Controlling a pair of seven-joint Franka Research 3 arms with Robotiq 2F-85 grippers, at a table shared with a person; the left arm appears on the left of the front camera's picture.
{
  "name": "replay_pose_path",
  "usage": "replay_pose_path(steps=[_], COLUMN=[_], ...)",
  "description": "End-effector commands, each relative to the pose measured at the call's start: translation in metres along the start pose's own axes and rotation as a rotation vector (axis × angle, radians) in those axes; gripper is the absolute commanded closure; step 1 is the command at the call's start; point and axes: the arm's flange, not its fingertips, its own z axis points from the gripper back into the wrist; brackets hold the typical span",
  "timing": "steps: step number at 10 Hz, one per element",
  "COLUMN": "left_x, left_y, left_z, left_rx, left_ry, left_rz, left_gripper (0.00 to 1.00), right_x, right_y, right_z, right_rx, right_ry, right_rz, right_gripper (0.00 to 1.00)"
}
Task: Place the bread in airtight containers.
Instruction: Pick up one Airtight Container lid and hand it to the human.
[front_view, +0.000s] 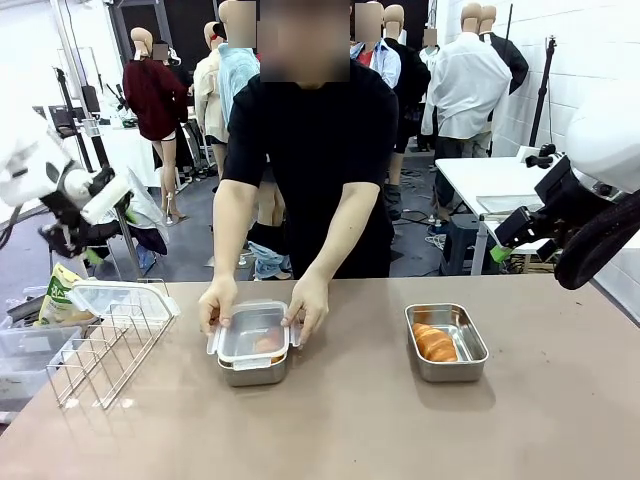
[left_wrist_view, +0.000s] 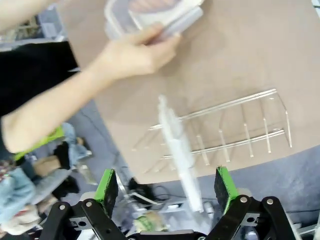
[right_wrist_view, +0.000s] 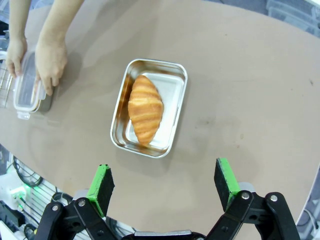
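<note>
bread (right_wrist_view: 145, 114) lengthwise in tin (right_wrist_view: 172, 100), seemingly askew

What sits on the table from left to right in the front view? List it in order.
wire rack → lidded steel tin → open steel tin holding a croissant

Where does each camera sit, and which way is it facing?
Front: fixed between left arm and right arm, facing across the table at the person, hands on the lidded tin.
Left wrist: looking down past the open left gripper at the wire rack.
Right wrist: looking down past the open right gripper at bread in the open tin.
Shared: all show the lidded tin.
</note>
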Motion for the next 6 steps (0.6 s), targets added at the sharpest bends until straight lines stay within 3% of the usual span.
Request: replay_pose_path(steps=[1,6], left_x=[-0.020,-0.059], left_y=[0.000,0.019], left_z=[-0.028,-0.053], left_rx=[-0.071,-0.102], left_ry=[-0.015,0.033], left_rz=[0.037,-0.006], left_gripper=[0.00,0.00], right_x=[0.001,0.001], right_y=[0.000,0.000], right_z=[-0.001,-0.001], right_rx=[0.000,0.000], right_ry=[0.002,0.002], right_rz=[0.001,0.001], right_gripper=[0.00,0.00])
